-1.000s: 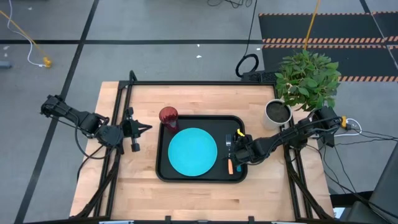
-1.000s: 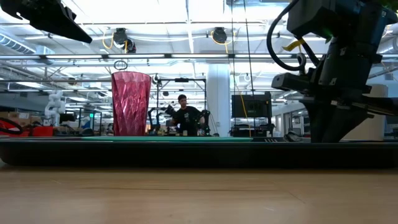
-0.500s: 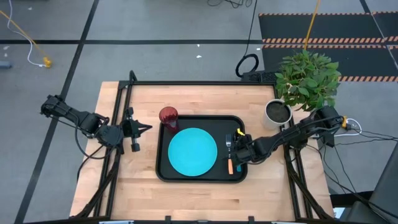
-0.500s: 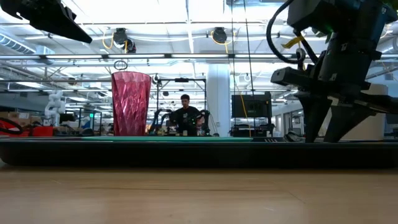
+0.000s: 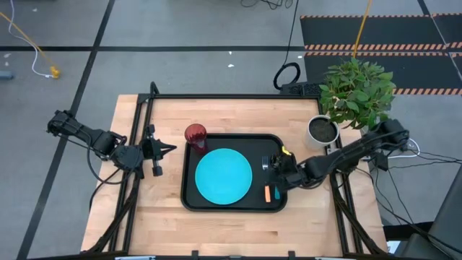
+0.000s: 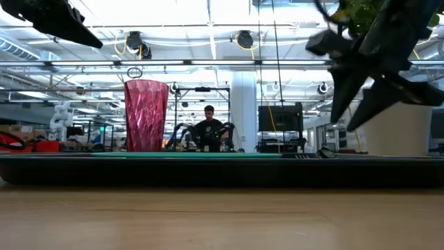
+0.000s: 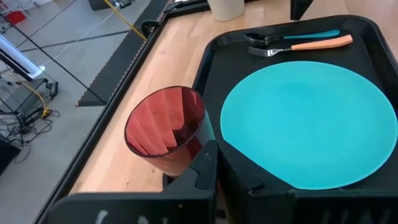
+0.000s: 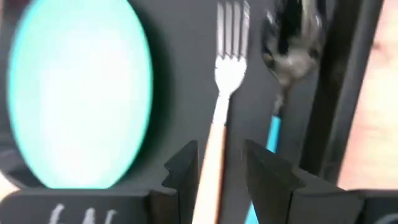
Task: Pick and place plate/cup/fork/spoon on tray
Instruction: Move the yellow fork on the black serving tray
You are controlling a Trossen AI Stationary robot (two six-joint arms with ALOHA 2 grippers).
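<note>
With right gripper [image 5: 278, 167] hovering over tray [image 5: 189, 198] right side, fingers [image 8: 186, 167] spread, holding nothing. Below it: fork [image 8: 219, 118] and spoon [image 8: 287, 53] flat on tray, side by side, apart. Turquoise plate [image 5: 224, 175] at tray centre. Red cup [image 5: 195, 135] upright in tray far-left corner. Left gripper [image 5: 164, 149] off tray, over table's left edge, pressed together, empty.
</note>
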